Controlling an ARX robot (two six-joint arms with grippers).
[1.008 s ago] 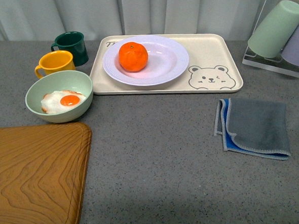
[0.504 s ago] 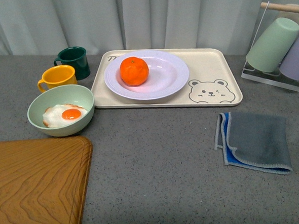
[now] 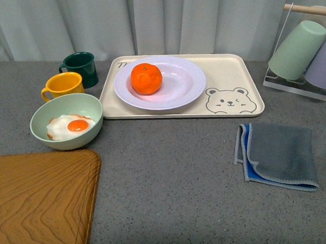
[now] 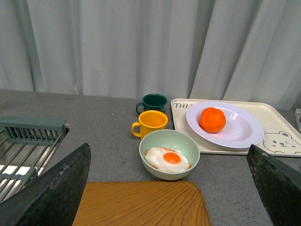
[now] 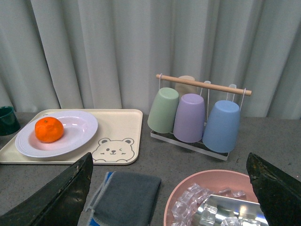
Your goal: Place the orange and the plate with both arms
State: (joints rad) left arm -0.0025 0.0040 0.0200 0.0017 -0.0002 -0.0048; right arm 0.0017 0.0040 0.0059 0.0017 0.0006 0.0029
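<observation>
Orange (image 3: 146, 78) and plate (image 3: 182, 82) are seen together: the orange sits inside the white plate, toward its left side, and the plate lies on the cream tray (image 3: 229, 73) with the bear drawing. The tray is set at the back of a gray speckled table (image 3: 172, 177), close to a pale curtain (image 3: 156, 17) that fills the whole back wall. Left of the tray, a dark green mug (image 3: 80, 67) and a yellow mug (image 3: 63, 85) are placed, with a green bowl (image 3: 67, 120) holding a fried egg (image 3: 71, 126) just in front of them. A wooden board (image 3: 38, 204) covers the near left corner. A gray cloth (image 3: 278, 152) is folded on the right. Upside-down cups hang on a rack (image 5: 203, 84) at the far right.

Both grippers are wide open and nothing is held; each shows only in its own wrist view, the left gripper (image 4: 164, 186) and the right gripper (image 5: 167, 188), with dark fingers at the lower corners.
</observation>
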